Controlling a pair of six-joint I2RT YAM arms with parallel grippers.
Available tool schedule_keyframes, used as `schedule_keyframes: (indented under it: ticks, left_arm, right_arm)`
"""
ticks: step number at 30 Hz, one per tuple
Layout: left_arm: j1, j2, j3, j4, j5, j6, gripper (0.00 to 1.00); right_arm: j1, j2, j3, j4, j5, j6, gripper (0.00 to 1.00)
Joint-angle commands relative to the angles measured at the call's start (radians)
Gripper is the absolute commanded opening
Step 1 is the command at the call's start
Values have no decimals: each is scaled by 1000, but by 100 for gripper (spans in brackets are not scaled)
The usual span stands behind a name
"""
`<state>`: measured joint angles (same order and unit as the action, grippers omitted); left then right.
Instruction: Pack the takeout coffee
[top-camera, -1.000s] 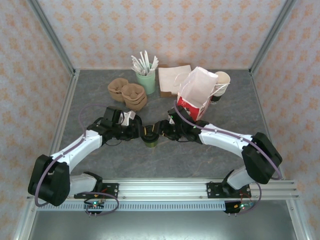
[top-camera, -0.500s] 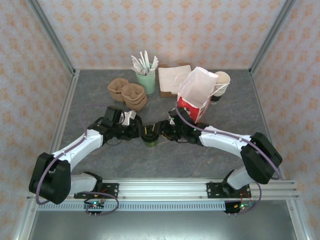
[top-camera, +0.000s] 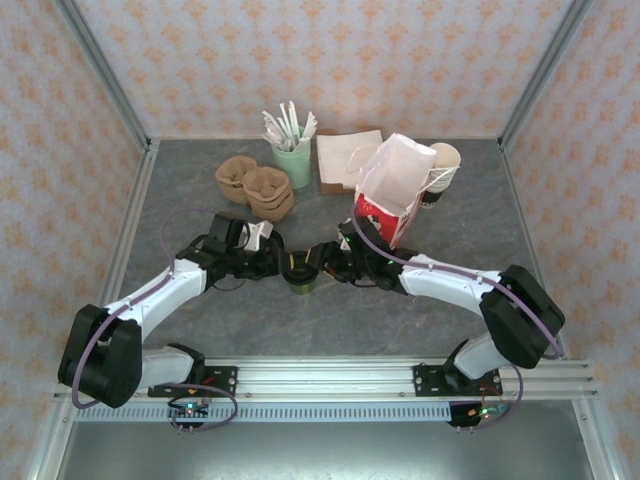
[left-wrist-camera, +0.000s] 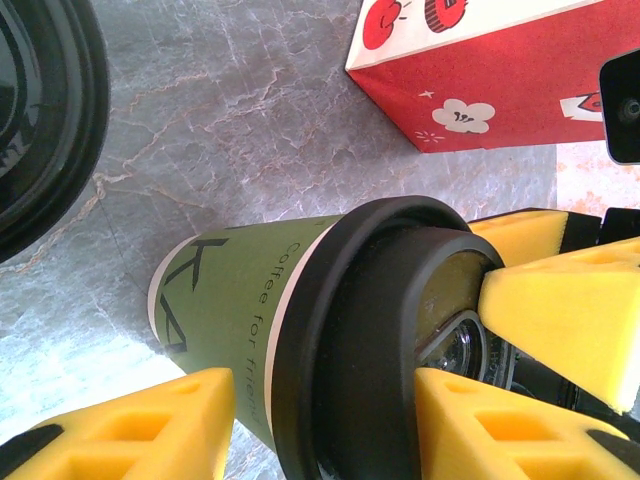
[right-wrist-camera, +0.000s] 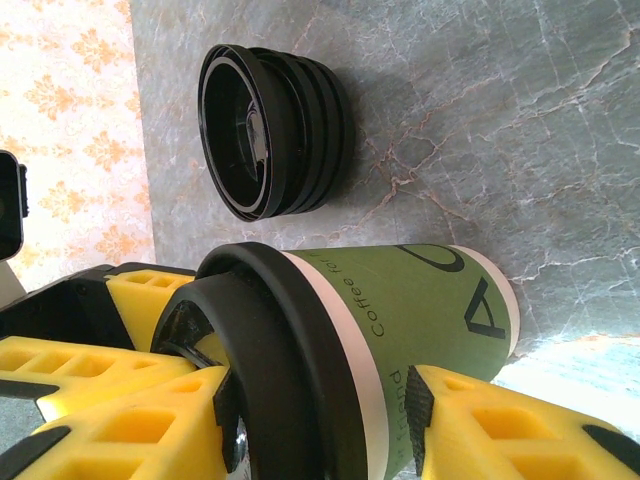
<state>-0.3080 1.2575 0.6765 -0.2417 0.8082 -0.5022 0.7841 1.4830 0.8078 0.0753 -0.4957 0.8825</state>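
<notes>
- The coffee cup (top-camera: 299, 273) stands on the bench (top-camera: 200, 320) with its black lid on, out in the open to the near left of the red-and-white bag (top-camera: 398, 195). It is not in the bag, so we judge that the packing itself has not begun.
- The left hand (top-camera: 272, 262) comes at the cup from the side away from the bag. In its own wrist view the left hand (left-wrist-camera: 320, 410) has its yellow pads (left-wrist-camera: 140, 425) set against the green side and the lid rim, pinching the cup.
- The right hand (top-camera: 328, 264) comes from the bag's side. In its wrist view the right hand (right-wrist-camera: 320, 420) likewise has the cup pinched between its pads (right-wrist-camera: 500, 430).
- With both hands on one cup, we judge one of them must let go before the other can lift it, carry it to the bag and lower it through the open top.
- The bag is upright with its mouth open but leaning, which we think leaves a narrow way in.
- A stack of black lids (right-wrist-camera: 275, 130) sits on the bench just beside the cup, on the side away from the bag, and could get knocked.
- Just behind the bag is a stack of cream cups (top-camera: 443, 165).
- Left of the bag lie a flat brown paper bag (top-camera: 345, 155), a mint cup of cutlery (top-camera: 292, 150) and brown pulp carriers (top-camera: 255, 185), all well apart from the coffee.
</notes>
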Motion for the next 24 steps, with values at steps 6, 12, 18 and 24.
schedule_keyframes:
  ticks: [6,12,18,24]
  left_arm:
    - [-16,3,-92,12,-26,24,49]
    - [-22,3,-146,65,-43,1,49]
    - [-22,6,-181,99,-54,-14,48]
    - [-22,-9,-180,111,-43,-26,47]
  right_arm:
    - [-5,26,-61,-117,59,-23,48]
    - [-5,30,-77,-96,53,-29,48]
    - [-5,37,-63,-105,52,-39,48]
    - [-5,27,-32,-138,51,-55,49]
